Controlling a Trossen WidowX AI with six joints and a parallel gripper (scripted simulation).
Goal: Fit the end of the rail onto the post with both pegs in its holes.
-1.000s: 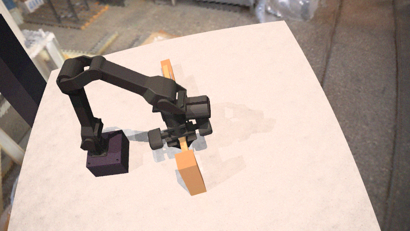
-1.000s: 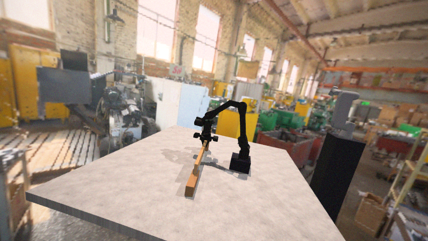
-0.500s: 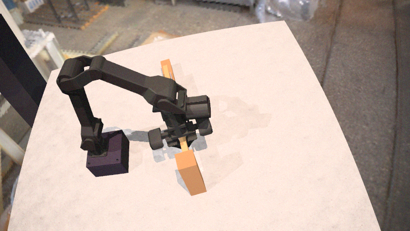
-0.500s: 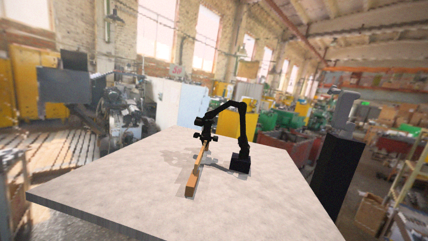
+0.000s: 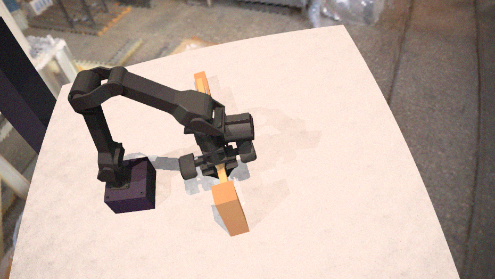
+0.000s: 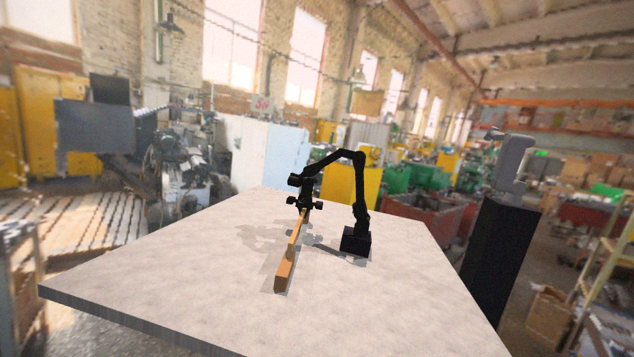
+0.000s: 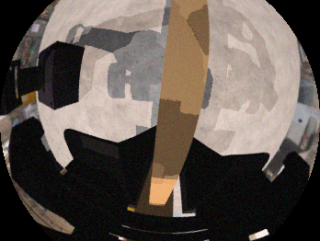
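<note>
The long rail (image 5: 222, 175) (image 6: 296, 234) (image 7: 184, 69) is raised off the table at its near end. Its far end lies in the bracket (image 6: 289, 253) on the low footboard block (image 5: 199, 73) (image 6: 283, 275). My gripper (image 5: 220, 170) (image 6: 304, 212) (image 7: 167, 131) is shut on the rail close to the post. The post (image 5: 224, 193) stands upright, and the rail's near end meets its upper part or is very close to it. The pegs and holes are hidden, so I cannot tell how far the pegs are in. The rail looks roughly level.
The arm's dark base box (image 5: 133, 187) (image 6: 355, 241) (image 7: 60, 75) stands on the table (image 5: 329, 207) (image 6: 377, 301), to one side of the rail. The arm reaches over the rail from it. A dark pedestal (image 6: 499, 261) stands beyond the table's edge.
</note>
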